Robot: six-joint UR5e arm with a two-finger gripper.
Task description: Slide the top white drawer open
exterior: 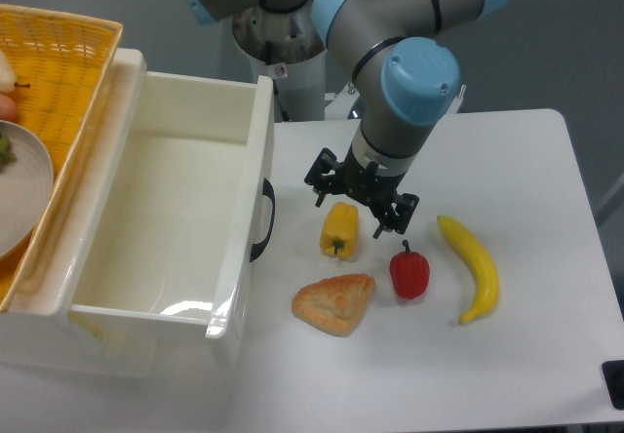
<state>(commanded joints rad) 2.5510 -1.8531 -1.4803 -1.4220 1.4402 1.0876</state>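
The top white drawer [166, 218] stands pulled far out of the cabinet, a deep glossy white box that is empty inside. Its curved black handle [263, 220] shows on the front face, toward the table. My gripper [359, 199] hangs to the right of the handle, clear of it, above the yellow pepper [339, 231]. Its black fingers [320, 176] are spread apart and hold nothing.
On the white table [526, 335] lie a yellow pepper, a red pepper [409, 272], a banana [473, 265] and a bread piece [334, 302]. A yellow wicker basket [68, 53] with a plate [19, 184] sits on the cabinet top at left.
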